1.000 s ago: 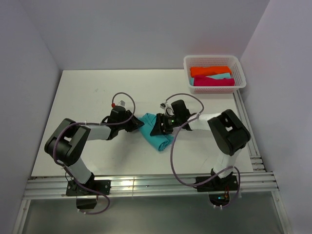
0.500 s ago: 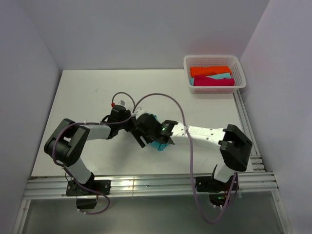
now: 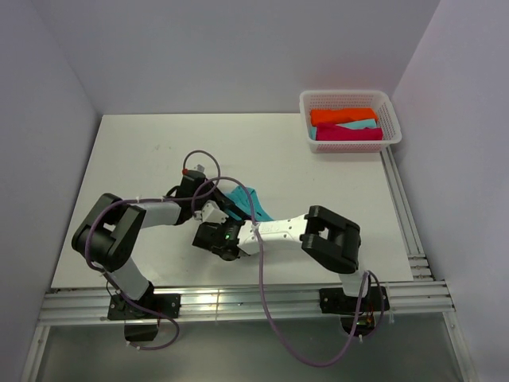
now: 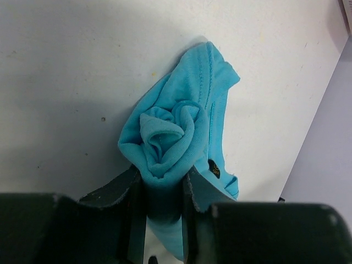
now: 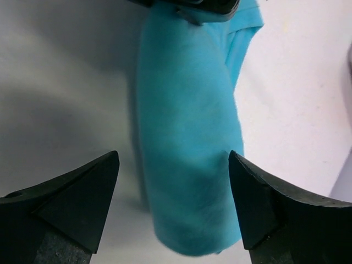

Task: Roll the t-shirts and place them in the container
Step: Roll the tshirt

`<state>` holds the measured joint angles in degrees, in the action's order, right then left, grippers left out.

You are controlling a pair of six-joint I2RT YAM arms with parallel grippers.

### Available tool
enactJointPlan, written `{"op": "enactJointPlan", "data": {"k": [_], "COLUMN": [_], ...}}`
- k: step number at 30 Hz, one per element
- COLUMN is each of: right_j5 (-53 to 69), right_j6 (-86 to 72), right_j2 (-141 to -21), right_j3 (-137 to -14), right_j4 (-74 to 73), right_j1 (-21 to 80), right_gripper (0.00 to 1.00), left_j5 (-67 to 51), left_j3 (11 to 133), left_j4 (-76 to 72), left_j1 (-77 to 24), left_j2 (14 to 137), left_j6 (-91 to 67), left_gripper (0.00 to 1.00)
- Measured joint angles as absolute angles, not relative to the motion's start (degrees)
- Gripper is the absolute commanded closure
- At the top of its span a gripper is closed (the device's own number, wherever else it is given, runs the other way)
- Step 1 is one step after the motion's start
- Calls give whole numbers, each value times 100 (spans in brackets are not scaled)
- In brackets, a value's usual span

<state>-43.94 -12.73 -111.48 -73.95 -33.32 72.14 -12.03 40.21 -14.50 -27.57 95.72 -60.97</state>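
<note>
Left hand (image 4: pixel 163 190) clamps one end of the rolled shirt (image 4: pixel 176 126); right hand (image 5: pixel 173 159), spread apart, should straddle it squarely.

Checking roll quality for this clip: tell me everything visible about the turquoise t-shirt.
The turquoise t-shirt is soft knit fabric, rolled into a loose tube with a spiral end and a stitched hem showing. It lies on the white table, one end pinched in the left gripper. The right gripper hovers open astride the other end, apparently not touching.
</note>
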Motion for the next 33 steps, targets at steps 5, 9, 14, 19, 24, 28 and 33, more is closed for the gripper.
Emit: {"op": "enactJointPlan", "data": {"k": [5,9,14,19,24,28,33], "right_j5": [-4925,-5122,-5269,-5026,-3487,-1765,495], "right_j6": [-1275,-1299,-1341,-1470,-1719,-1988,-2285], "right_j2": [-11434,-11491,-11570,-11450,-10217,-9268,-9013], "right_j3": [-7380,-7185,-7146,-7037,-6066,-5227,-4547], "right_j4": [-3291,-3116,-3079,-2985,-2248,-1424,-322], "right_j1": [7225,7225,7251,7229,6707,5712,4547], "right_gripper": [21,50,100,100,100,100,100], "left_j5": [-1299,-1372,-1433,-1433,-1527,-1535,-1520], "left_j3": [4021,4021,3983,3848,3557,3350,3173], "left_j4": [-1411,-1402,-1435,-1535,-1678,-1868,-2075], "left_j1": [-2764,-2764,-2768,-2768,-2757,-2724,-2707], "left_j2": [9572,9572,9570,9496,9273,9045,8805], "left_j6": [-6121,-6173,-6274,-6313,-6427,-6434,-6405], "left_gripper": [80,80,76,58,31,25,25]}}
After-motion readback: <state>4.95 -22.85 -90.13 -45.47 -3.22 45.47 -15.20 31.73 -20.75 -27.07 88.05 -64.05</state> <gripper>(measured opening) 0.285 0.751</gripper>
